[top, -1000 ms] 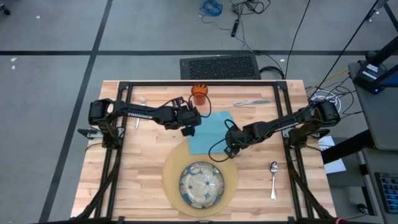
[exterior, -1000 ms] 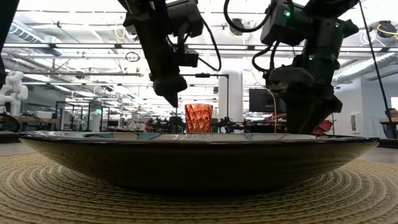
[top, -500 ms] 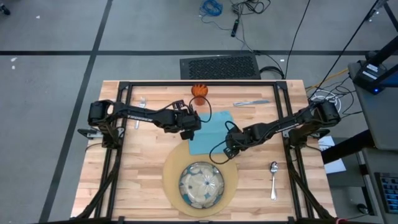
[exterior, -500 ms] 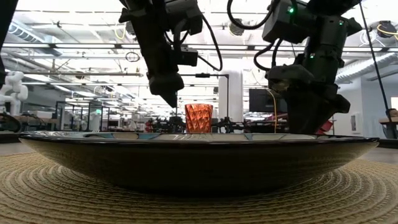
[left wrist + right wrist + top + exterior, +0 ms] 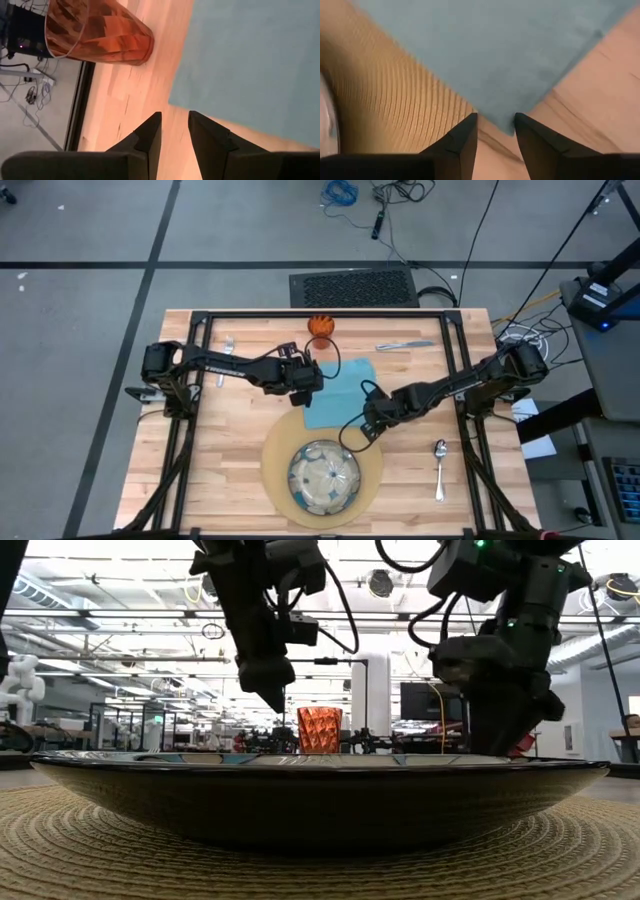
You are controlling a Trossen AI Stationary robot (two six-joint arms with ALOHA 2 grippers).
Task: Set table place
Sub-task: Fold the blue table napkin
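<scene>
The teal napkin (image 5: 340,385) lies flat on the table (image 5: 220,460), its near edge over the far rim of the tan mat (image 5: 275,450). The patterned dish (image 5: 293,477) sits on the mat. The orange cup (image 5: 320,326) stands upright beyond the napkin. My left gripper (image 5: 300,394) hangs open over bare wood just off the napkin's left edge (image 5: 200,95), with nothing between its fingers. My right gripper (image 5: 368,426) is open and points down at the napkin's near right corner (image 5: 507,127). That corner lies between its fingertips.
A knife (image 5: 404,345) lies at the far right and a fork (image 5: 228,345) at the far left. A spoon (image 5: 440,465) lies near the right edge. A black metal frame (image 5: 320,314) runs around the table.
</scene>
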